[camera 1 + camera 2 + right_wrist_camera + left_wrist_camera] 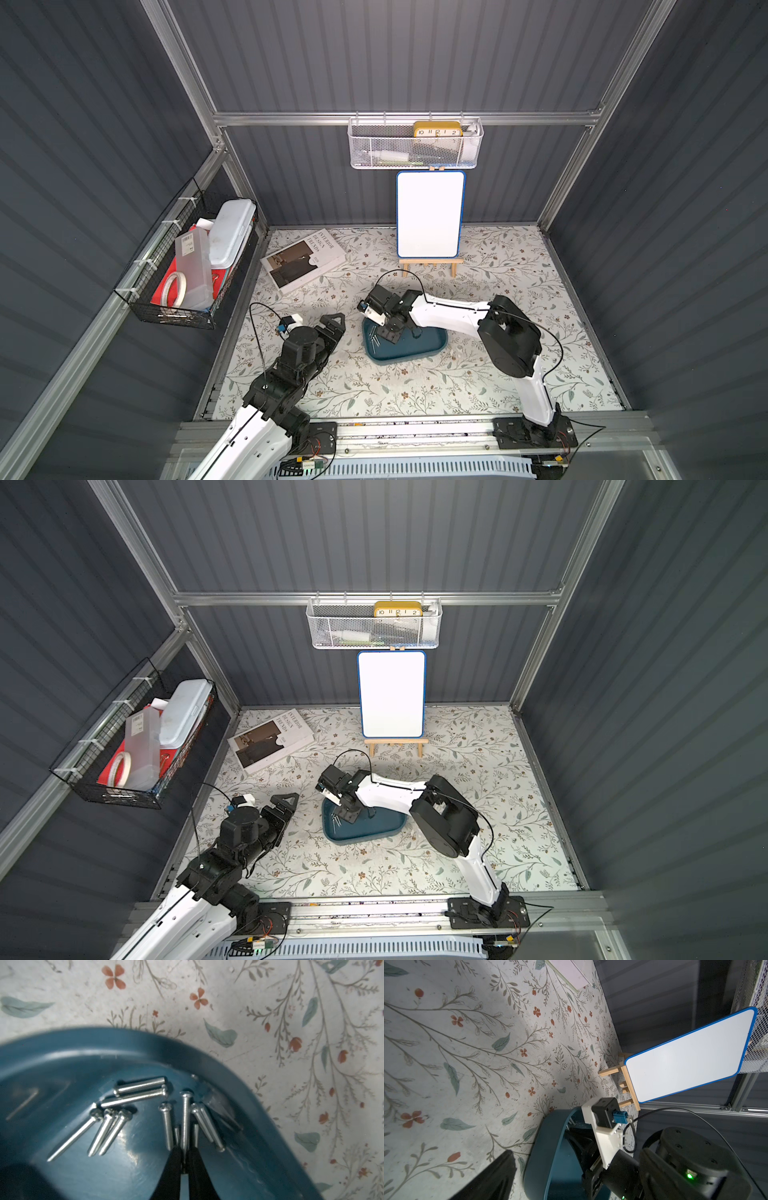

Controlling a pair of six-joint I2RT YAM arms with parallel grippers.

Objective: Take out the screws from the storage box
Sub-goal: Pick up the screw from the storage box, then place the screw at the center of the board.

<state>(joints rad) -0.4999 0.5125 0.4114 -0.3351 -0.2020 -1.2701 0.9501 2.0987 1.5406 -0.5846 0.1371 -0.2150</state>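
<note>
- Screws (141,1085): roughly a dozen thin silver-grey metal pieces, lying loose and partly overlapping on the floor of the box, gathered in one rounded corner at its left end.
- Middle screw (185,1118): lay lengthwise toward the tool, its tip running in between the two black fingertips; it appeared to be nipped there, though the contact was partly hidden.
- Storage box (124,1036): shallow dark teal-blue plastic tray with rounded corners and a low rim, sitting flat near the middle of the table.
- Right gripper (184,1154): reached down into the box's left end, fingers pressed together on the middle screw.
- Left gripper (337,325): black, jaws spread wide with nothing between them, held over the table just beside the box's left end, apart from it.
- Table covering (415,386): pale sheet printed with leaves and small red flowers.
- Whiteboard (430,214): blank, blue-rimmed, propped on a small wooden easel (430,266) behind the box.
- Book (303,259): white-covered, flat at the far left of the table.
- White mesh basket (415,145): hung on the back rail, holding a yellow clock (437,129).
- Black wire basket (187,266): hung on the left wall.
</note>
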